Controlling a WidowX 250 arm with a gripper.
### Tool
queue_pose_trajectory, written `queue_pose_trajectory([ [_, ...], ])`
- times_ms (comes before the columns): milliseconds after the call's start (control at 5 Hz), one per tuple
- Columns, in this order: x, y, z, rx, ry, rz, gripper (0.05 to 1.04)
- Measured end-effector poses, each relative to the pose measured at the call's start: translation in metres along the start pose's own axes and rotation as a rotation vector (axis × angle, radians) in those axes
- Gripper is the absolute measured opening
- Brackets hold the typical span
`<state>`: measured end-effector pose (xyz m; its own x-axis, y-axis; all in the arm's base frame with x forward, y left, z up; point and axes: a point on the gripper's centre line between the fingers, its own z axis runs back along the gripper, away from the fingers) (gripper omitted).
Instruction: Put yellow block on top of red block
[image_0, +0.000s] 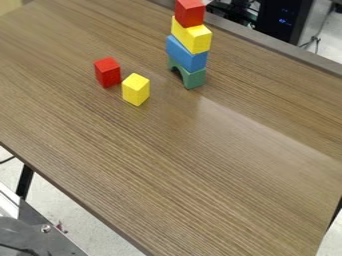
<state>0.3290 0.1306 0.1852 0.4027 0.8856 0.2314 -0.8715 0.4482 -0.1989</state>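
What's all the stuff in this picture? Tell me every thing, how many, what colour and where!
loose red block: one, red, on the table, upper left
loose yellow block: one, yellow, in front of it, to the right
green arch: one, green, bottom of the tower
blue block: one, blue, on the arch
tower's yellow block: one, yellow, on the blue
tower's red block: one, red, tower's top
table: one, brown
machine: one, black, behind the table
metal frame: grey, bottom left
floor: pale, below

Shows a yellow block (135, 90) just beside a red block (107, 73) on a table (174, 165). Also shows a red-topped stack (190, 44).
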Motion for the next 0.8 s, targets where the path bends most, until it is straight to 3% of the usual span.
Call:
queue_pose_trajectory([
  [200, -0.005, -0.009, 0.009, -0.021, 0.0, -0.015, 0.567],
  [600, -0.024, -0.035, 0.022, 0.006, -0.037, -0.071, 0.567],
  [800, -0.035, -0.044, 0.009, 0.043, -0.021, -0.101, 0.567],
])
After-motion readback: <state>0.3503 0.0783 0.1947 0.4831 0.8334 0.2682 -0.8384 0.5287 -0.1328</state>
